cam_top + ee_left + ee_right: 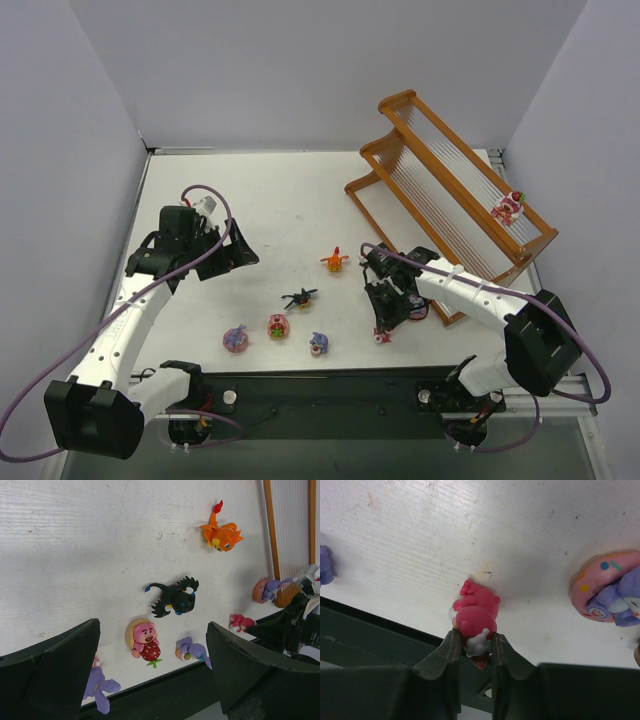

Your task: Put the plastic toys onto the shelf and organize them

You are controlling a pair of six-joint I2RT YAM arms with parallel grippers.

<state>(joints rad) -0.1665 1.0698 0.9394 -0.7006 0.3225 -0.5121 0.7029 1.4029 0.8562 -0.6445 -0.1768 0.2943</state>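
Note:
My right gripper (474, 641) (384, 328) is shut on a small pink-red toy (476, 616) (382, 336) at the table's near edge. It touches or sits just above the table. The orange-brown shelf (452, 190) stands at the far right, with one pink toy (508, 206) on its upper tier. On the table lie an orange toy (335, 261), a black winged toy (299, 297), a pink bear with a strawberry (278, 325) and two purple toys (237, 339) (320, 344). My left gripper (225, 250) (152, 625) hangs open above the table to their left, holding nothing.
A purple figure on a pink ring (612, 592) (418, 312) lies right of the right gripper, close to the shelf's front corner. The dark base rail (330, 390) runs along the near table edge. White walls enclose the table on three sides.

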